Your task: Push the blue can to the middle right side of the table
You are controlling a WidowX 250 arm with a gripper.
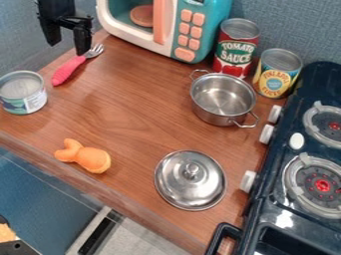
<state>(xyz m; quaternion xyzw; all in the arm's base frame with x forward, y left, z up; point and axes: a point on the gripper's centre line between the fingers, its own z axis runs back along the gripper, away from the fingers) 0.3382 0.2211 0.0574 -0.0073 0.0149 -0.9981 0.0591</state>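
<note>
**Below and to the left of the open gripper [67, 48], the blue-labelled can [23, 93] stands upright on the wooden table [140, 119]**

The black gripper hangs at the upper left of the camera view, its two fingers parted, with nothing held between them. The can is near it but apart from it, close to the table's edge, with its pale metal top facing up. Just below the gripper lies a pink-handled fork [65, 72] (its tines come very near one fingertip in this view, though I can't tell whether they touch).

To the gripper's right is a turquoise-and-cream toy microwave [216, 12]. Farther right, a tall red can [234, 50] and a yellow-and-blue can [275, 79] stand upright beside each other. Lower down from those, still right of the gripper, sits a two-handled steel pot [222, 97], with its inside showing. Its domed steel lid [190, 187] lies well below and to the right of the gripper, knob up. An orange toy [92, 158] rests well below the gripper and slightly right. Farthest off, to the lower right, is a dark toy stove [276, 199] with round burners.
</note>
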